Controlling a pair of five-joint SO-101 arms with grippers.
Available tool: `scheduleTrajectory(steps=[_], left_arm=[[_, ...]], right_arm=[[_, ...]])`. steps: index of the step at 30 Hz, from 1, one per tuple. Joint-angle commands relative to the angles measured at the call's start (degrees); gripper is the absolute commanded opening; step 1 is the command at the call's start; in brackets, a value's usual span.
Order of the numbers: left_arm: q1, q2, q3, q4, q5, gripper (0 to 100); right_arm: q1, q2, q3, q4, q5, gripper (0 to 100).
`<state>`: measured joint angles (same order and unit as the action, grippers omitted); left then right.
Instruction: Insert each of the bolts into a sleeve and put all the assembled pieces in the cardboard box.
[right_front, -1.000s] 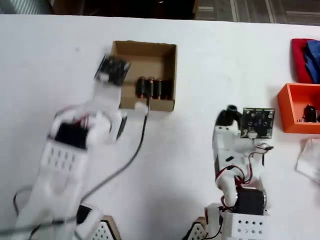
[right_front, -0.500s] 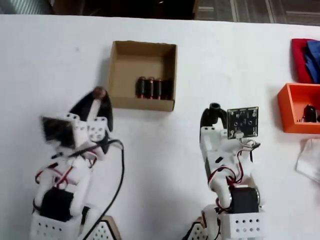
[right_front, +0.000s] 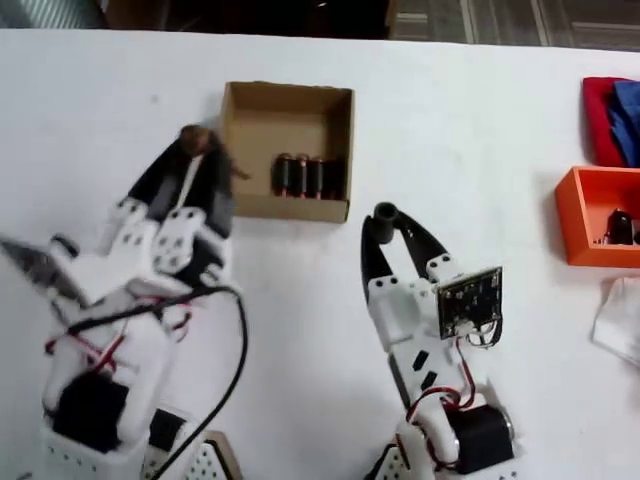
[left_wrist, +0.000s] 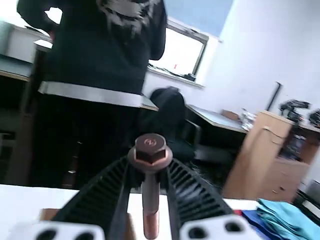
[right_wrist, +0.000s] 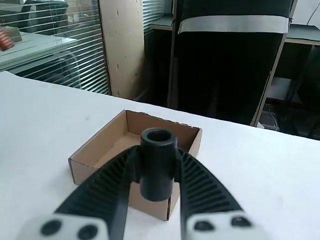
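— Ready to join them?
— Nearly. The left gripper (right_front: 196, 150) pinches the copper-coloured hex-head metal bolt (left_wrist: 149, 165) just beside the brown cardboard box (right_front: 288, 92), toward the desk's far edge. The right gripper (right_front: 388, 226) clasps the black cylindrical sleeve (right_wrist: 158, 162) near the box's front wall.
— Advice?
— Align shank with bore first, then push slowly.
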<state>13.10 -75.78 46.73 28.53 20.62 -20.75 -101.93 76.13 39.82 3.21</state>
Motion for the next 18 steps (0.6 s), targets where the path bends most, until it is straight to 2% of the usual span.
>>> scheduleTrajectory(steps=[1,7,12,18], left_arm=[[6.07,9.14,-10.59,-1.76,0.62,2],[11.43,19.6,-18.68,-1.76,0.62,2],[16.79,24.35,-20.35,-1.76,0.53,2],[18.2,28.57,-20.62,-1.76,0.53,2]], right_arm=[[1.01,-0.04,2.9,-6.11,0.09,2.3],[1.63,-0.13,4.13,-8.57,0.09,2.3],[1.8,-0.13,4.13,-8.57,0.09,2.3],[1.89,-0.13,4.22,-8.57,0.09,2.3]])
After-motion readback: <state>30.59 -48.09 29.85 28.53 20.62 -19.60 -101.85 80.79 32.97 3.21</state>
